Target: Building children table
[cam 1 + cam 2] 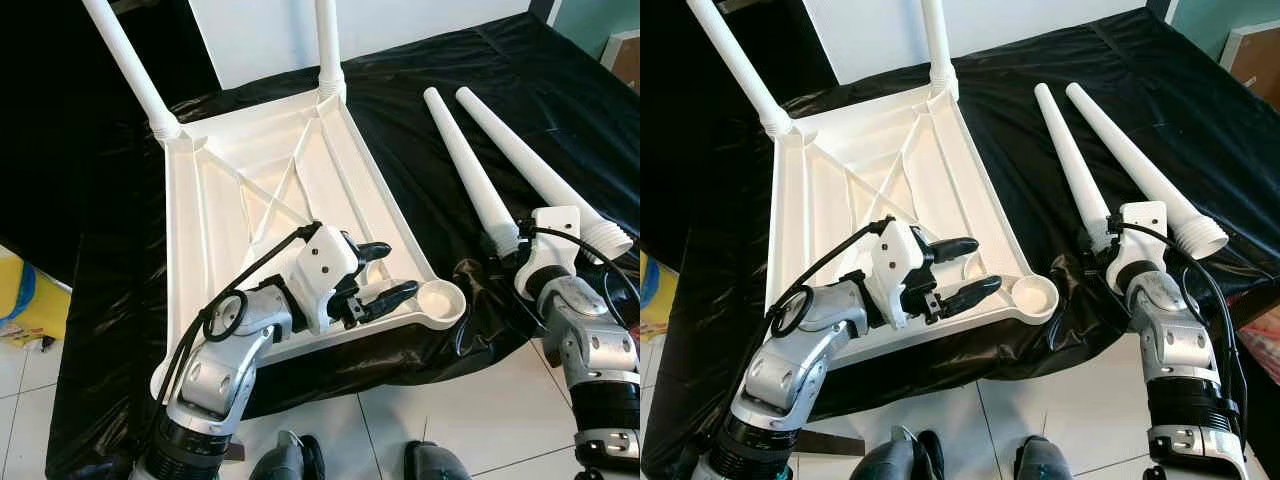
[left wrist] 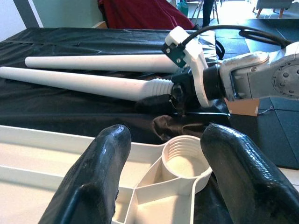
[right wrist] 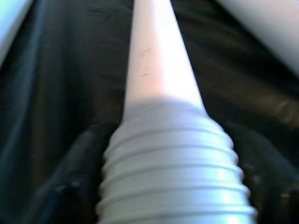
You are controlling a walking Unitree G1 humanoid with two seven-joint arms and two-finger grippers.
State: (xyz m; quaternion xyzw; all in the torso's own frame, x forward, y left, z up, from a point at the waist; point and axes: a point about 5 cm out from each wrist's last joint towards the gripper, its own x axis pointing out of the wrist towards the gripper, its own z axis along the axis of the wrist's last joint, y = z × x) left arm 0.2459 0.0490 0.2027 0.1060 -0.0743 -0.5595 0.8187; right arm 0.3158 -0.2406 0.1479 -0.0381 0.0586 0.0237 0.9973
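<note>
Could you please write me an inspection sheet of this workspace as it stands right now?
Surface: black sheet spread over a table on a white tiled floor.
Job's things: white tabletop lies upside down, two legs screwed in at its far corners; near-right threaded socket has no leg in it; two loose legs lie side by side on the sheet to the right.
Clutter: yellow item at the left edge.
Grippers: left gripper rests over the tabletop's near rim beside the socket, jaws open; right gripper is at the threaded end of the nearer loose leg, jaws either side of it.
Cables: black cable looped along the left wrist; another on the right wrist.
Surroundings: white wall behind.
</note>
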